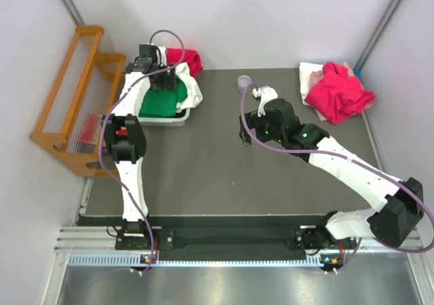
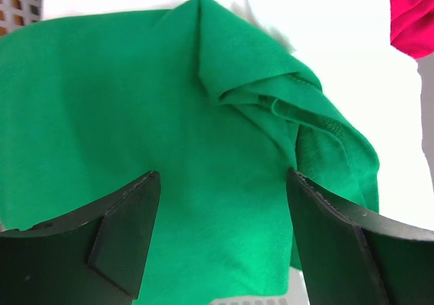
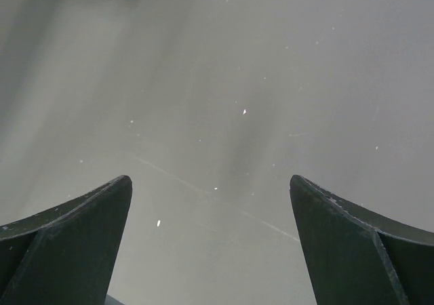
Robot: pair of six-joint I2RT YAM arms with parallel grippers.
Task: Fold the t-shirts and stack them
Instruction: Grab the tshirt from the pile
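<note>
Top external view: a bright green t-shirt (image 1: pixel 159 105) lies bunched in the white basket (image 1: pixel 173 121) at the table's (image 1: pixel 217 176) far left. A white t-shirt (image 1: pixel 191 88) is draped over the basket's right rim, and a magenta-red t-shirt (image 1: pixel 192 59) lies just behind it. The left gripper (image 1: pixel 161 81) hangs over the basket.

From the left wrist, the green cotton (image 2: pixel 135 135) fills the view, smooth on the left and gathered into a peaked fold with a stitched hem on the right. The left gripper's (image 2: pixel 224 183) jaws stand wide apart above it, holding nothing.

At the far right corner, another magenta-red t-shirt (image 1: pixel 339 91) is crumpled on top of pale fabric (image 1: pixel 310 74). The right gripper (image 1: pixel 244 137) hovers over the bare mid-table, and the right wrist view shows its fingers (image 3: pixel 210 183) spread wide and empty.
</note>
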